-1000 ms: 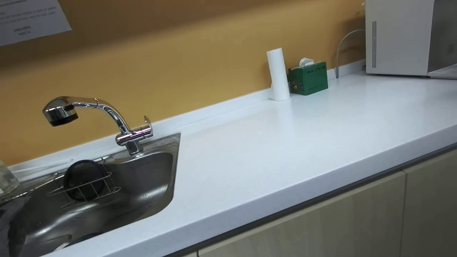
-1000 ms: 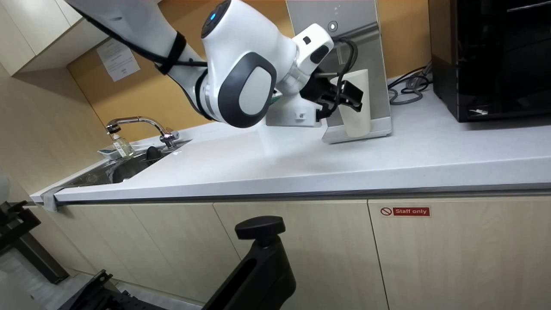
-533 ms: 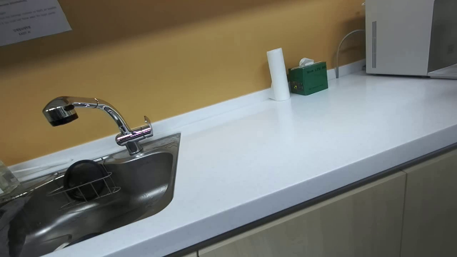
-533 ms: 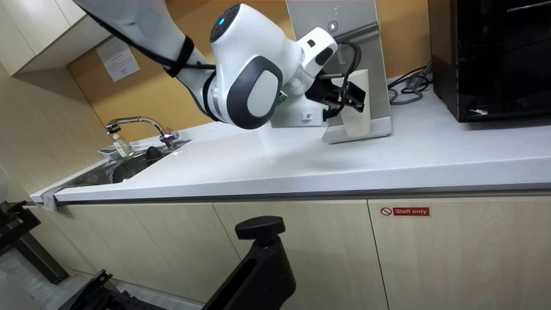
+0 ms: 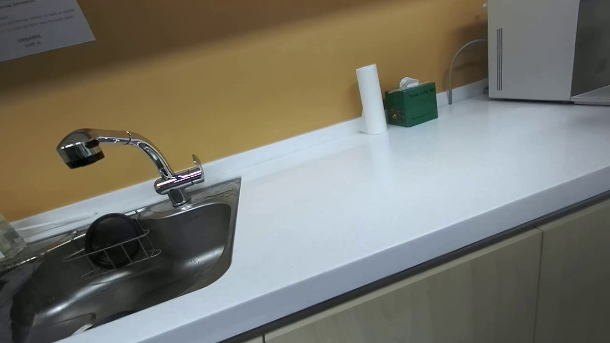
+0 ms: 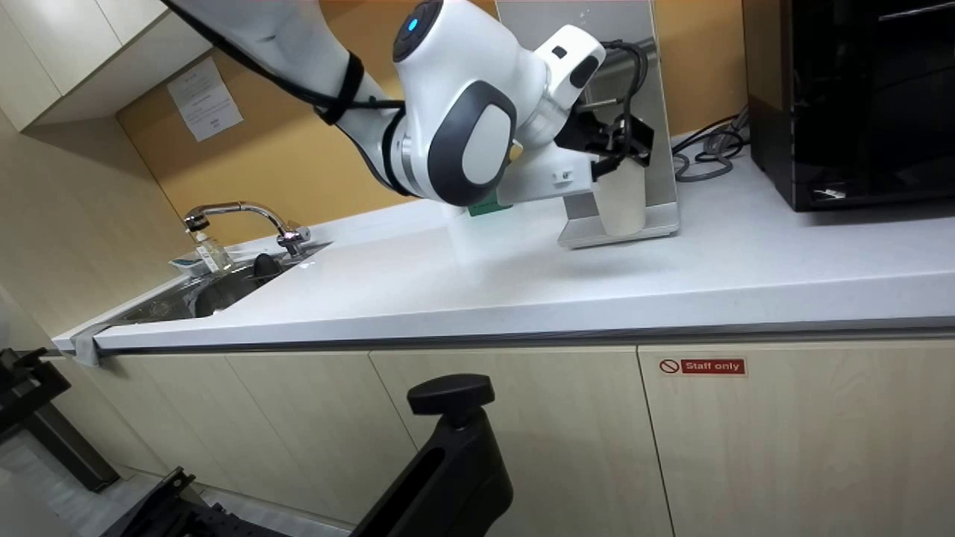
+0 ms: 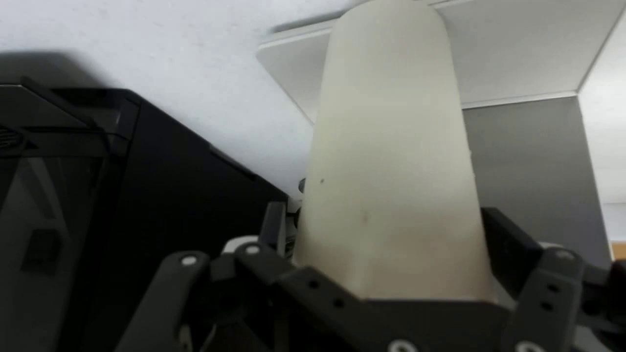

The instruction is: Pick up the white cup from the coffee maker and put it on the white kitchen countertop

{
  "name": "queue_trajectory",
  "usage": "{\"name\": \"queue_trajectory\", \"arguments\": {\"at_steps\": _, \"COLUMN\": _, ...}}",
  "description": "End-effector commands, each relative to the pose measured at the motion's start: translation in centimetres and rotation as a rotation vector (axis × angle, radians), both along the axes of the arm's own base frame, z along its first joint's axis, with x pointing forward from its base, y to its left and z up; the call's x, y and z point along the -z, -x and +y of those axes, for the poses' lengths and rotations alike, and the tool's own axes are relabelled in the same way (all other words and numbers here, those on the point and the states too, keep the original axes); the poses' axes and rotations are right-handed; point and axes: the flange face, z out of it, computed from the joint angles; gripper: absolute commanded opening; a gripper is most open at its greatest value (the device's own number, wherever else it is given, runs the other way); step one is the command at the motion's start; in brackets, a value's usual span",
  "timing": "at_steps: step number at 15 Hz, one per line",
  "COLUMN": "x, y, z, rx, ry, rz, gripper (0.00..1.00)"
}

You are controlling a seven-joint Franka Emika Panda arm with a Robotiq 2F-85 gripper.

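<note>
The white cup (image 6: 623, 201), tall, plain and off-white, stands upright on the base plate of the coffee maker (image 6: 661, 179). Its upper part is hidden behind my gripper (image 6: 630, 145) in this exterior view. In the wrist view the white cup (image 7: 391, 122) fills the middle, between the two fingers of my gripper (image 7: 384, 220). A gap shows beside the left finger; the right finger is very close to the cup or touching it. The coffee maker's white side (image 5: 533, 52) shows at top right in an exterior view. The white kitchen countertop (image 5: 362, 200) runs in front.
A black appliance (image 6: 873, 112) stands beside the coffee maker, with cables (image 6: 712, 153) between them. A green tissue box (image 5: 412, 105) and paper roll (image 5: 371, 100) stand by the wall. A steel sink (image 5: 205, 224) with faucet (image 5: 178, 183) is farther along.
My arm and gripper have moved right in the exterior view, and in the last half second also up, to the cup's upper part. The cup has stayed on the base plate.
</note>
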Motion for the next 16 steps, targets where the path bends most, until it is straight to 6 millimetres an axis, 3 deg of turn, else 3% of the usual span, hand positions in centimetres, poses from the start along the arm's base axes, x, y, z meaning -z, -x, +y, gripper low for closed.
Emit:
{"name": "queue_trajectory", "arguments": {"at_steps": 1, "x": 1.6, "y": -0.9, "z": -0.4, "rx": -0.01, "ry": 0.004, "rz": 0.009, "gripper": 0.74}}
{"name": "queue_trajectory", "arguments": {"at_steps": 4, "x": 1.8, "y": -1.1, "z": -0.2, "rx": -0.016, "ry": -0.007, "rz": -0.001, "gripper": 0.56}}
{"name": "queue_trajectory", "arguments": {"at_steps": 7, "x": 1.6, "y": -0.8, "z": 0.3, "rx": -0.024, "ry": -0.014, "rz": -0.002, "gripper": 0.5}}
{"name": "queue_trajectory", "arguments": {"at_steps": 12, "x": 0.8, "y": 1.3, "z": 2.2, "rx": -0.05, "ry": -0.049, "rz": 0.079, "gripper": 0.48}}
{"name": "queue_trajectory", "arguments": {"at_steps": 16, "x": 0.1, "y": 3.4, "z": 5.2, "rx": -0.124, "ry": -0.048, "rz": 0.152, "gripper": 0.48}}
